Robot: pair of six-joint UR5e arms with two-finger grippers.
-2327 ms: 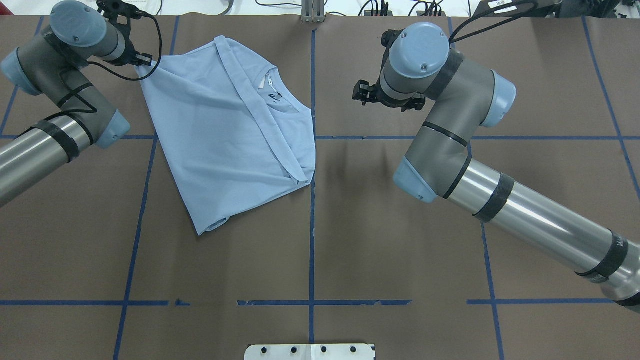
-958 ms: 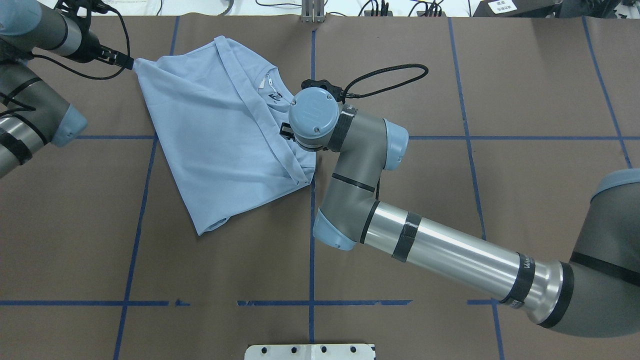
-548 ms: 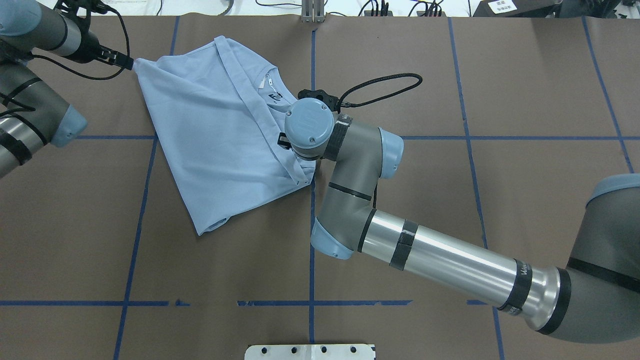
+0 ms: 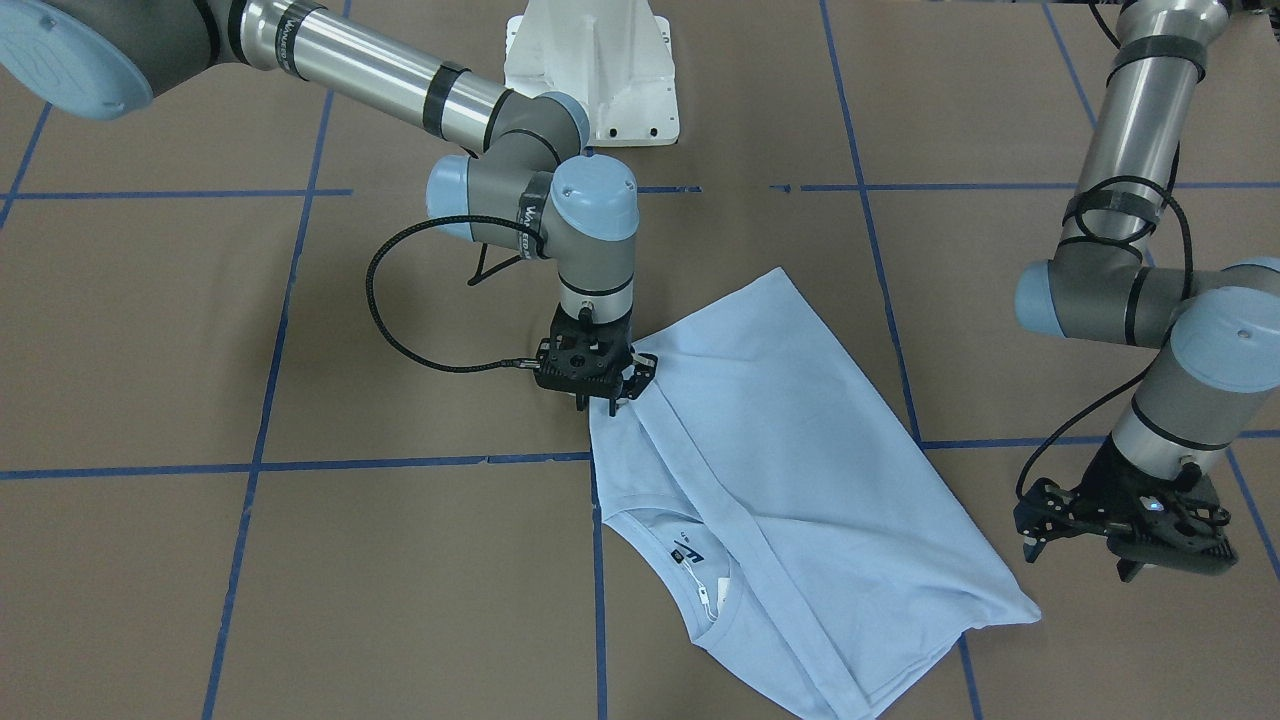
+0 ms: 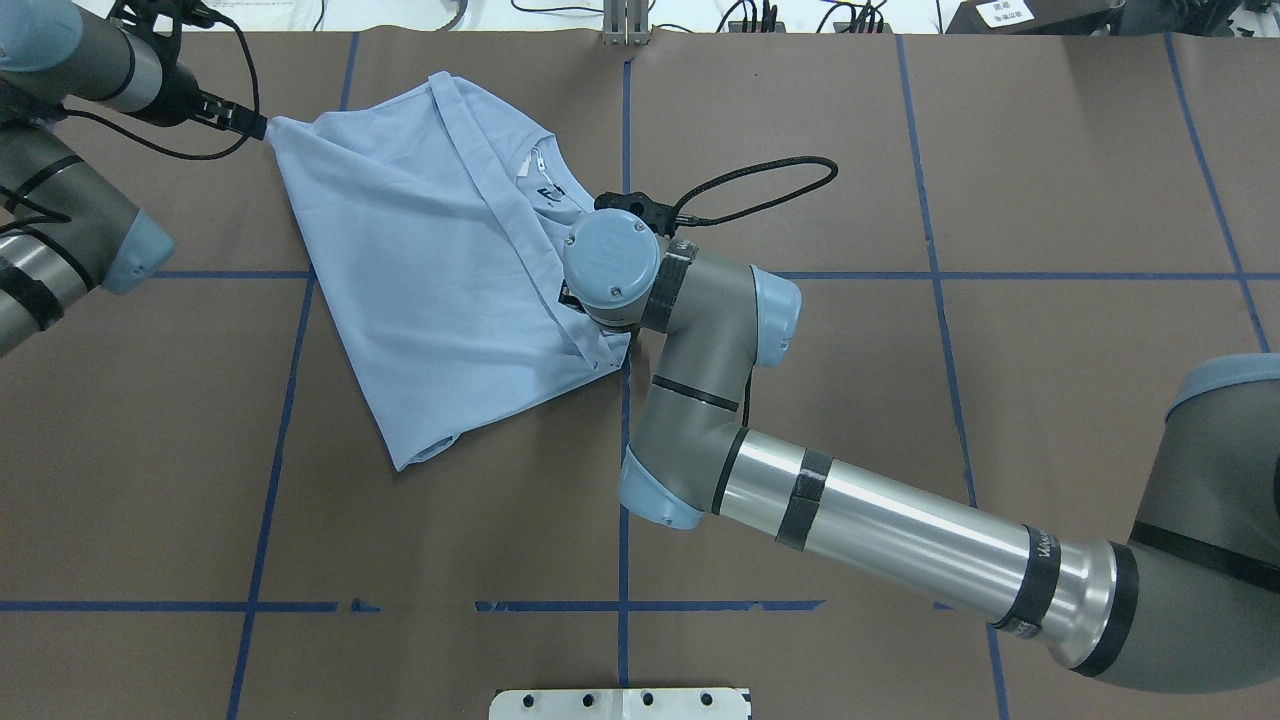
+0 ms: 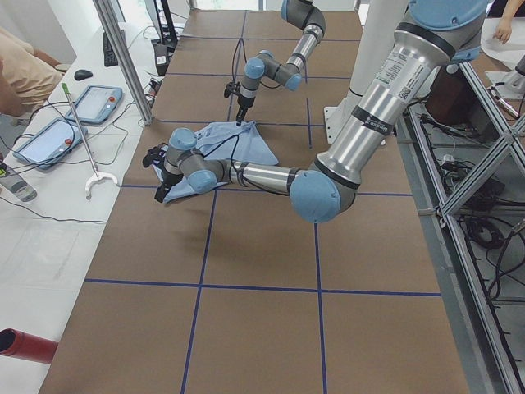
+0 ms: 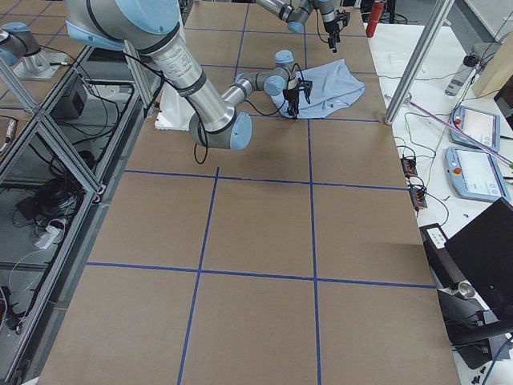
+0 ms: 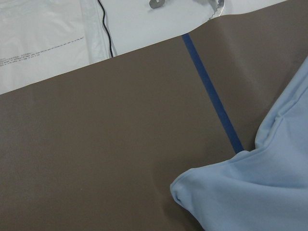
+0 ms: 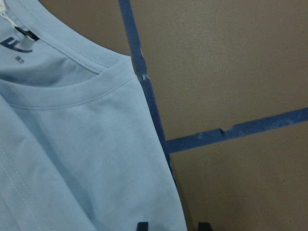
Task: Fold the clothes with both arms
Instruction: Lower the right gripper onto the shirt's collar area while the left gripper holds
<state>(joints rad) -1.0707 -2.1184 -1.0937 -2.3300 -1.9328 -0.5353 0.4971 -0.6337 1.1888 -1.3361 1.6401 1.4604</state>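
Observation:
The light blue T-shirt lies partly folded on the brown table, its collar and dark logo facing up; the chest print is hidden. My right gripper points straight down at the shirt's right edge, near its side corner. In the right wrist view its fingertips stand apart, with the shirt's edge between them. In the overhead view the wrist hides it. My left gripper sits low just off the shirt's far left corner. It looks open and holds nothing.
Blue tape lines grid the table. The white pedestal base stands at the robot's edge. Cables and a metal post line the far edge. Tablets lie on the side bench.
My right arm swung from the table's right half to the shirt's right edge and lowered there, then crept nearer. My left gripper backed off the far left corner, leaving the shirt lying.

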